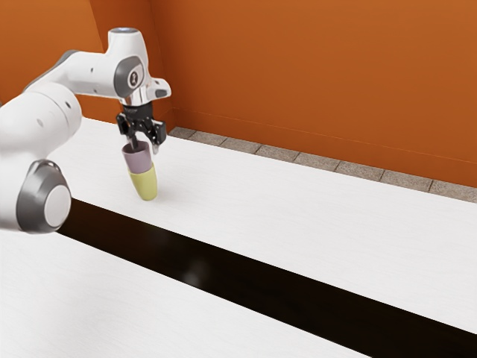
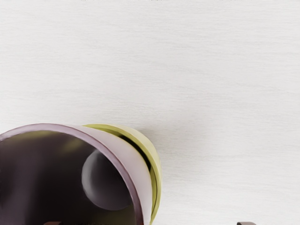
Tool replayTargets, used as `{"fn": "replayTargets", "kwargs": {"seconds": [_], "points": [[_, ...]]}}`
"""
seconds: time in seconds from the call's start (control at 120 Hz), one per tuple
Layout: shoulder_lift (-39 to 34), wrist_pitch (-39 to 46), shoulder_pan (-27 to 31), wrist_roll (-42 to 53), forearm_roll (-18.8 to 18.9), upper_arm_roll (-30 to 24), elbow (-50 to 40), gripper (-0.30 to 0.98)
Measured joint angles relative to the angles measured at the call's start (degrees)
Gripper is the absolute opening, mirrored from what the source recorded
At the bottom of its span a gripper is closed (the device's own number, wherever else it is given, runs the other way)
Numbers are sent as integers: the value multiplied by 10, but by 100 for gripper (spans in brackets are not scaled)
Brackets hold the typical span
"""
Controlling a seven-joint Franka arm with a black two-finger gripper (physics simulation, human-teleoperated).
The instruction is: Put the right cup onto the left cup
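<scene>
One mauve cup [image 1: 137, 159] sits partway inside the yellow-green cup [image 1: 146, 184], both near upright, right under the gripper [image 1: 144, 147]. The fingers stand wide apart, gripping nothing: one inside the mauve rim, the other outside. With the stacking looking done, the retreat should go straight up along the cups' long axis, lest the inner finger snag.

Small dark emblem [image 1: 134, 77] on the white arm [image 1: 93, 73], no legible lettering or numbers.
</scene>
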Motion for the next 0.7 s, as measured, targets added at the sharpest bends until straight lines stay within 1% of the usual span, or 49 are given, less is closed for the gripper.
{"fn": "replayTargets", "kwargs": {"seconds": [0.117,0.233,0.325,0.425,0.625,0.7], "points": [[-24,-2,-2,3,-1,0,-10,56],[-67,-3,-8,5,0,1,-46,62],[-132,-5,-16,6,-1,0,-107,64],[-210,-22,-26,7,-2,-7,-154,66],[-357,-73,-37,7,-2,-45,-242,67],[-402,-89,-38,4,-4,-57,-279,68]]}}
